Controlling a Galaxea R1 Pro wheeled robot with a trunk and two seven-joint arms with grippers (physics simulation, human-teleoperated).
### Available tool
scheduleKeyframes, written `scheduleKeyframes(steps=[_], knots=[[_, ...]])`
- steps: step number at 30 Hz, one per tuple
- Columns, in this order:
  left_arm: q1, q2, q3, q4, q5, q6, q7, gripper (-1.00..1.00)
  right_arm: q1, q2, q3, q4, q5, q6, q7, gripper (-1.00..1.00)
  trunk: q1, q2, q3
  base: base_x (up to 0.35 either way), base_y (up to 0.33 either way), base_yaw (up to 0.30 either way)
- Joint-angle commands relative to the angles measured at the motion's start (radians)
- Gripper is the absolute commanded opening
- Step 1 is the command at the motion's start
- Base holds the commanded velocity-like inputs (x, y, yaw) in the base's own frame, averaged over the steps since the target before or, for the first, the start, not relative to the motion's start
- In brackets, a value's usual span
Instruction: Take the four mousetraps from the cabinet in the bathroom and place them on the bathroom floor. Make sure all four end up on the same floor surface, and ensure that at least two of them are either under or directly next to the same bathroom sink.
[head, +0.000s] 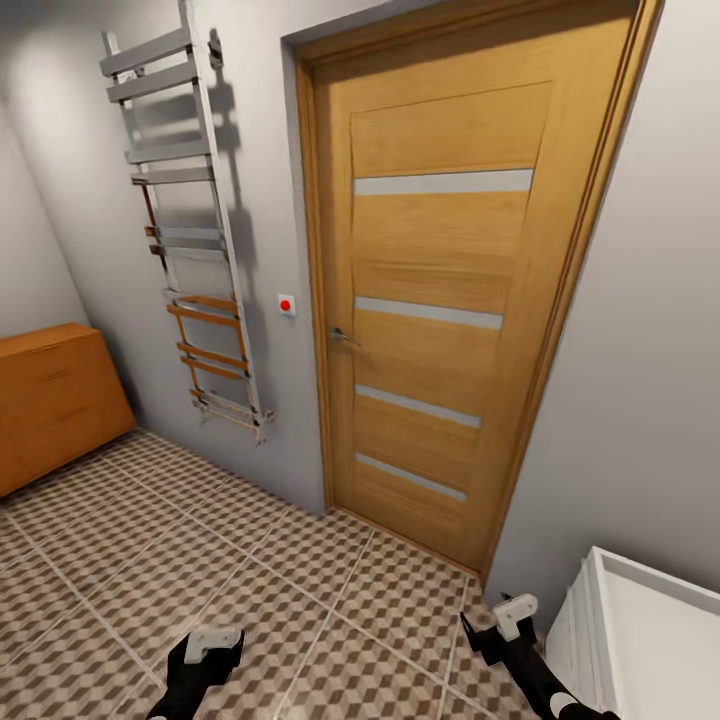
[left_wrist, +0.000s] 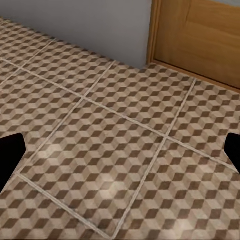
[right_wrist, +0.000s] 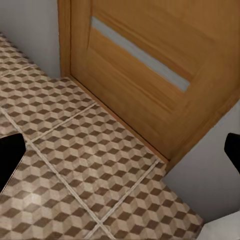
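Observation:
The orange-brown wooden cabinet (head: 55, 400) stands against the wall at the far left, its drawer fronts shut. The mousetraps are out of view. The bathroom floor (head: 250, 560) of cube-pattern tiles spreads ahead of me. A corner of the white sink unit (head: 600, 600) shows at the lower right. My left gripper (head: 208, 650) hangs low over the tiles, open and empty; in the left wrist view its fingertips (left_wrist: 10, 155) stand far apart over bare tiles. My right gripper (head: 495, 625) is beside the sink unit, open and empty, its fingertips (right_wrist: 10, 157) spread wide.
A closed wooden door (head: 450, 300) with grey glass strips fills the wall ahead, its handle (head: 342, 337) on the left side. A chrome towel radiator (head: 185, 230) hangs on the wall left of it. A small red-dot switch (head: 287, 304) sits between them.

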Motion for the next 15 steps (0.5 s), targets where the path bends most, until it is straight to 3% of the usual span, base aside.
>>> scheduleKeyframes(steps=[1, 15], knots=[[-0.002, -0.001, -0.008, 0.004, 0.01, -0.006, -0.003, 1.0, -0.001, 0.0, -0.004, 0.0, 0.005, -0.003, 0.003, 1.0, 0.001, -0.002, -0.002, 0.0, 0.0, 0.285], [-0.002, -0.001, -0.008, 0.004, 0.01, -0.006, -0.003, 1.0, -0.001, 0.0, -0.004, 0.0, 0.005, -0.003, 0.003, 1.0, 0.001, -0.002, -0.002, 0.0, 0.0, 0.285]])
